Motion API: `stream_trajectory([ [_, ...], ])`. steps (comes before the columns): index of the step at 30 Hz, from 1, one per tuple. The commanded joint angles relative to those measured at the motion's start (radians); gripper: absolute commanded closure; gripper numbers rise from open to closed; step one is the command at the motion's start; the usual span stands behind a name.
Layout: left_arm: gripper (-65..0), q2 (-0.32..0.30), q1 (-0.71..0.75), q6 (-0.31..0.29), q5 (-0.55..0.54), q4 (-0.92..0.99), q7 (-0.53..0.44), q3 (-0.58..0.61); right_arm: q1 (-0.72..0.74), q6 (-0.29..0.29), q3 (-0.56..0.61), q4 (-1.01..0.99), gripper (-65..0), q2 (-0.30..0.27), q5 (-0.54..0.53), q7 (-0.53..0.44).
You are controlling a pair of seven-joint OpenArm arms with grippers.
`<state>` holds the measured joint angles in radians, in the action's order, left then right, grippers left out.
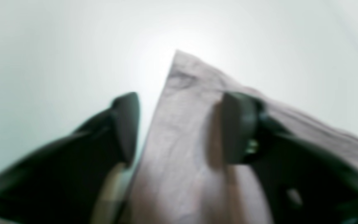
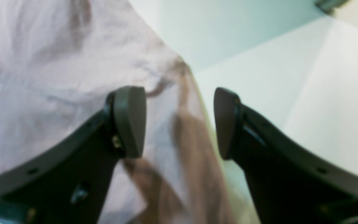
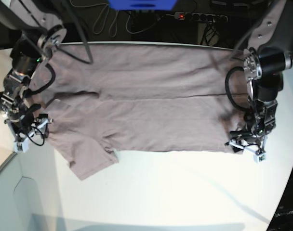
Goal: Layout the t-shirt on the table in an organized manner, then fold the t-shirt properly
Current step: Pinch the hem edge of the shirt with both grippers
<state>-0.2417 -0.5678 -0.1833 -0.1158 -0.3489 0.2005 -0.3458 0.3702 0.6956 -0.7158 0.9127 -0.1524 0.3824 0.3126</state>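
The mauve-grey t-shirt [image 3: 146, 106] lies spread across the white table [image 3: 175, 192], one sleeve pointing toward the front left. My left gripper [image 3: 245, 144] is down at the shirt's front right corner. In the left wrist view that gripper [image 1: 182, 127] is open, astride the cloth's corner [image 1: 191, 81], one finger [image 1: 126, 127] over bare table [image 1: 57, 62] and the other over cloth. My right gripper [image 3: 26, 137] is at the shirt's left end. The right wrist view shows this gripper [image 2: 177, 123] open, with the rumpled shirt edge [image 2: 57, 77] running between its fingers.
Cables and a power strip [image 3: 199, 17] lie beyond the table's back edge, beside a blue object [image 3: 141, 4]. The table's curved edge [image 3: 286, 183] runs close to the left arm. Wide bare tabletop lies in front of the shirt.
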Motion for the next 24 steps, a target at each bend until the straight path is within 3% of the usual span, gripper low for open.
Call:
stream_trajectory([
  [1,-29.1,-0.006,-0.01,-0.002,-0.003,-0.005,0.032,0.001,0.037,0.003,0.0,-0.01,-34.7,-0.026,-0.013,-0.022],
  [6,-2.7,-0.008,-0.008,-0.002,-0.003,-0.005,0.032,0.001,0.097,0.003,0.005,-0.149,-34.7,-0.071,-0.012,-0.023],
  [7,0.0,-0.008,-0.008,0.001,-0.003,-0.005,0.034,0.001,0.105,0.003,0.005,-0.177,-34.7,-0.079,-0.01,-0.023],
  [10,-0.7,-0.008,-0.008,0.0,-0.003,-0.005,0.035,0.001,0.114,0.003,0.005,-0.235,-34.7,-0.089,-0.01,-0.028],
  [15,-0.1,-0.008,-0.008,-0.005,-0.008,-0.005,0.035,-0.005,0.118,0.003,0.008,-0.315,-34.4,-0.089,-0.009,-0.12],
  [18,-0.1,-0.008,-0.008,-0.005,-0.008,-0.006,0.035,-0.005,0.117,-0.055,0.008,-0.383,-31.9,-0.114,0.003,-0.137],
  [21,-0.1,-0.008,-0.008,-0.006,-0.009,-0.017,0.034,-0.005,0.123,-0.057,0.008,-0.419,-23.0,-0.115,0.026,-0.138],
  [24,-0.1,-0.008,-0.008,-0.006,-0.011,-0.019,0.035,-0.002,0.123,-0.057,0.008,-0.419,-8.9,-0.115,0.026,-0.138],
])
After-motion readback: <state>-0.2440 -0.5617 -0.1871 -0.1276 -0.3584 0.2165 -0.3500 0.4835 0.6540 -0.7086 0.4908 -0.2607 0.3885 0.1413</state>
